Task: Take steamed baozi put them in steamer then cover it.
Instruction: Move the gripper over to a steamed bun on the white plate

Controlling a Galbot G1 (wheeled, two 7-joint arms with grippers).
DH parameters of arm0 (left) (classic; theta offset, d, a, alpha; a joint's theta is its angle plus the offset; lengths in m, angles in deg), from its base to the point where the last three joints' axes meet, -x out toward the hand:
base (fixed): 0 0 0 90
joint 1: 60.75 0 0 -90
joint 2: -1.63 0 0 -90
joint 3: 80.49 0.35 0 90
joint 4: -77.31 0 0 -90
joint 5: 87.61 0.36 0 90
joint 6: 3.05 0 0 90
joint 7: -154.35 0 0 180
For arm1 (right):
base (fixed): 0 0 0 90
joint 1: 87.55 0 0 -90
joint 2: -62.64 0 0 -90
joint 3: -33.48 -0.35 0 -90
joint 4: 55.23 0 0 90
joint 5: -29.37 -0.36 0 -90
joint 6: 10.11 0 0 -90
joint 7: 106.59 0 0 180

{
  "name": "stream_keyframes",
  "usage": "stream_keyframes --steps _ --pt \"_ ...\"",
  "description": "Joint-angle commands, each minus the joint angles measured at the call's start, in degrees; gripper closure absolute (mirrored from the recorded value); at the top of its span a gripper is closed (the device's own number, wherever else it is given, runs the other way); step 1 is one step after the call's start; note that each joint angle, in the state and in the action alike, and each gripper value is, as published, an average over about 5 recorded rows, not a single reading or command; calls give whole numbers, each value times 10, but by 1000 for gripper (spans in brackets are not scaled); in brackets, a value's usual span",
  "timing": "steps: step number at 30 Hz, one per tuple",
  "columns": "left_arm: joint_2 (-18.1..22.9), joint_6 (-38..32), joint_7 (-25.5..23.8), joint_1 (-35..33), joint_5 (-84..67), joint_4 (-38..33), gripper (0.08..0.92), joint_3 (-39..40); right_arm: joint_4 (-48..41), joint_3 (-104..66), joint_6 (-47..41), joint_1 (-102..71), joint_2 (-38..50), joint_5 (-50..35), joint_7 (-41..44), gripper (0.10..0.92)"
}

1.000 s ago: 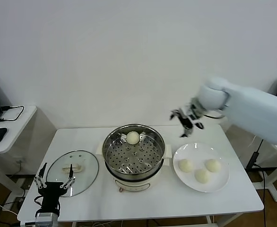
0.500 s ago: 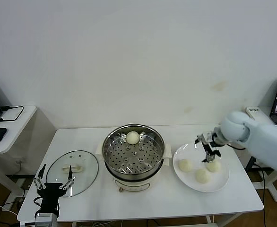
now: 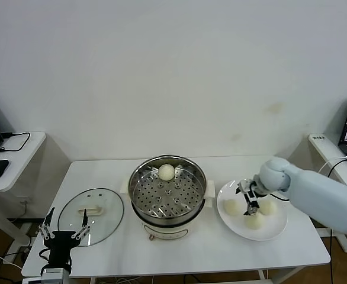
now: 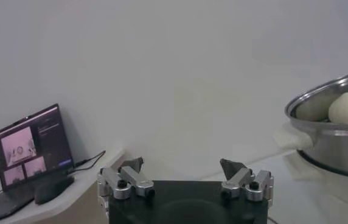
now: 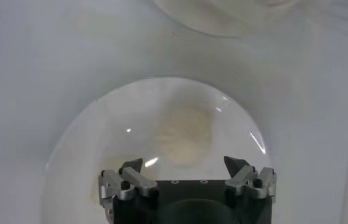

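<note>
Your right claw (image 3: 248, 200), having dropped from high up to the plate (image 3: 227, 220), is hovering released over a baozi (image 3: 232, 206), lining up your second pick.

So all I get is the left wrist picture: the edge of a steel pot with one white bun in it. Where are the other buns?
Observer: Three more baozi lie on a white plate to the right of the steamer.
Operator: Is anything going for them?
Observer: Yes. The right gripper hangs over the plate with its fingers open, and its wrist view shows one bun just beyond them.
Operator: And the lid?
Observer: The glass cover lies flat on the table to the left of the steamer, just ahead of the open left gripper.
</note>
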Motion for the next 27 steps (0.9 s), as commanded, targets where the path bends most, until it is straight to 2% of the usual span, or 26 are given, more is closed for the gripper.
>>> stream_keyframes --steps 1,7,20,27 --pt "-1 0 0 1 0 1 177 0 -25 -9 0 -21 -29 8 -12 203" --pt "-1 0 0 7 0 6 177 2 -33 -13 -2 -24 -33 14 -14 212" --pt "-2 -1 0 11 0 5 177 5 -39 -16 -1 -17 -34 16 -3 367" --pt "-2 -1 0 11 -1 0 177 4 -11 -7 -5 25 -14 -15 21 389"
